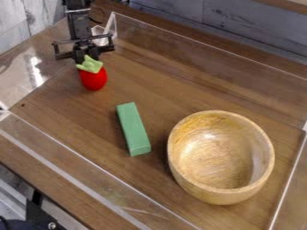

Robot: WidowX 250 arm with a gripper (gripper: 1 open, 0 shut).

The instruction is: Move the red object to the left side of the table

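Below the fingers (84,56), upright red object (93,77)

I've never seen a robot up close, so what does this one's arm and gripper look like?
The gripper is dark, nearly black, slim and angular, with small parts jutting sideways. Finer details and any markings are too small to tell.

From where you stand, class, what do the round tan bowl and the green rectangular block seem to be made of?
The round tan bowl looks like smooth, lightly polished wood, judging by its warm colour and soft sheen. The green rectangular block has an even, matte colour with no visible grain; it could be painted wood, plastic or foam.
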